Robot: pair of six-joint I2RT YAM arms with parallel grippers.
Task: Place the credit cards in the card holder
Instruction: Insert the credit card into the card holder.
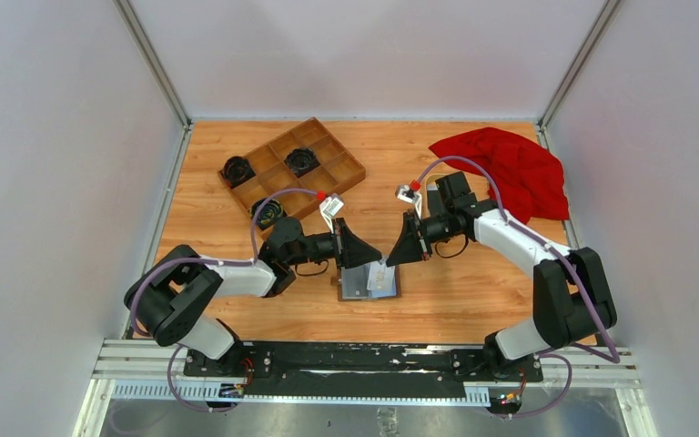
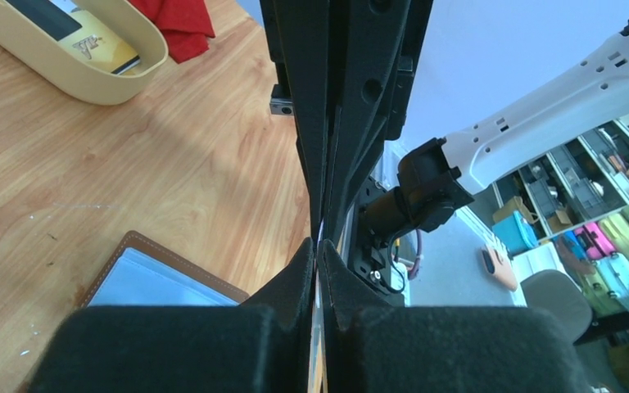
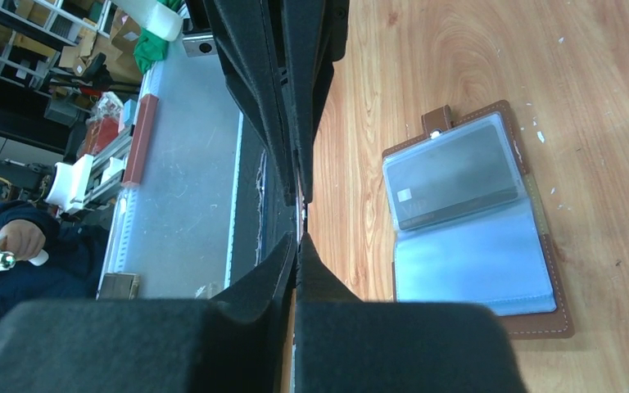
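left gripper (image 1: 368, 261): clenched on pale credit card (image 1: 380, 277), card edge-on between its tips
right gripper (image 1: 392, 259): tip to tip with left, pinching same card; likely a re-grip to line it up with a pocket
card holder (image 3: 475, 213): open flat on tabletop (image 3: 606, 65), right below both tips; dark card (image 3: 450, 176) already pocketed
yellow dish (image 2: 90, 82): beyond left gripper, holds spare cards (image 2: 98, 51)

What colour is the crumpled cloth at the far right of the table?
The cloth is red, clearest in the top external view.
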